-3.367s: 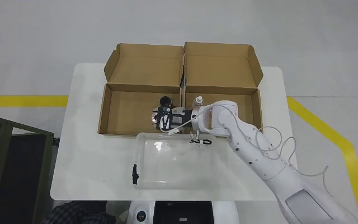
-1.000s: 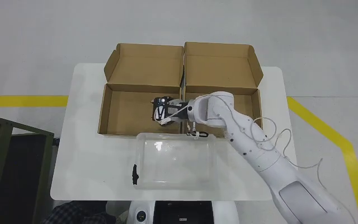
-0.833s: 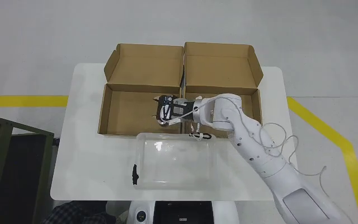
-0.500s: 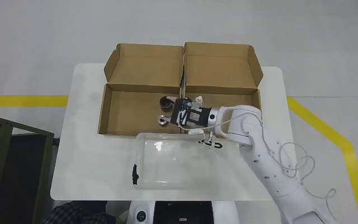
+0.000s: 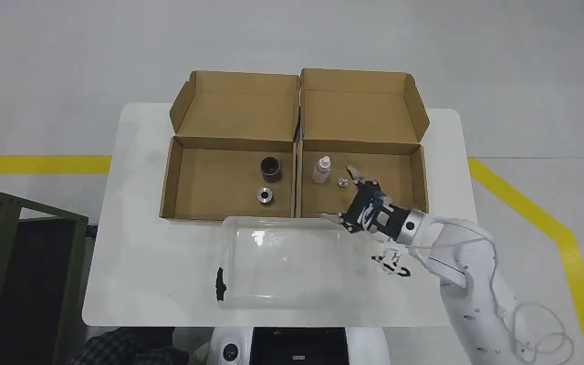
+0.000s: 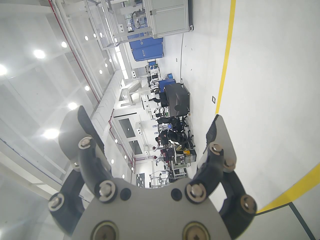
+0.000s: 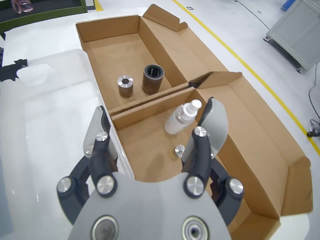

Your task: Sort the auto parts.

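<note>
Steel bush now stands released in left box beside dark sleeve. The right gripper has pulled back over right box. Likely heavy, hard, slick: grip across its side. Right gripper and left gripper both spread wide, empty.

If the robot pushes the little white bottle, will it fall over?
Probably. The bottle seems upright, tall and narrow, so a nudge may tip it. Being round, it could then roll. It looks like plastic, so it is likely light.
</note>
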You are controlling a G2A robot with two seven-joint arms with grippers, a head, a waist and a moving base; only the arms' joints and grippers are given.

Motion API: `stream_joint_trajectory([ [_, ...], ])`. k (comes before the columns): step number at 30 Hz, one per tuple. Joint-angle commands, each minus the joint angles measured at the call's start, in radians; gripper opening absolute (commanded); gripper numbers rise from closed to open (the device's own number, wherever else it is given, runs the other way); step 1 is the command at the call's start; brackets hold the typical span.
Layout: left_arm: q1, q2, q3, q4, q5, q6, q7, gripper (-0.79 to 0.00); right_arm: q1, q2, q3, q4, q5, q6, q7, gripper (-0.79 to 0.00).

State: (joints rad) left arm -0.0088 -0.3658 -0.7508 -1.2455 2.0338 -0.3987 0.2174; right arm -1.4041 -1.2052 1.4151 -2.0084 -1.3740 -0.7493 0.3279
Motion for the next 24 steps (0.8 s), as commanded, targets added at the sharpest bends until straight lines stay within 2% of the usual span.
stream_joint_trajectory([
  [1,0.0,0.0,0.0,0.0,0.0,0.0,0.0,0.0,-0.053,0.006,0.054,-0.018,-0.007,0.005,-0.024,0.0],
  [6,0.0,0.0,0.0,0.0,0.0,0.0,0.0,0.0,-0.157,0.021,0.176,-0.053,-0.001,0.005,-0.068,0.0],
  [15,0.0,0.0,0.0,0.0,0.0,0.0,0.0,0.0,-0.273,0.037,0.342,-0.095,0.018,0.01,-0.114,0.0],
  [19,0.0,0.0,0.0,0.0,0.0,0.0,0.0,0.0,-0.31,0.041,0.385,-0.11,0.027,0.008,-0.128,0.0],
  [24,0.0,0.0,0.0,0.0,0.0,0.0,0.0,0.0,-0.31,0.041,0.385,-0.11,0.027,0.008,-0.128,0.0],
])
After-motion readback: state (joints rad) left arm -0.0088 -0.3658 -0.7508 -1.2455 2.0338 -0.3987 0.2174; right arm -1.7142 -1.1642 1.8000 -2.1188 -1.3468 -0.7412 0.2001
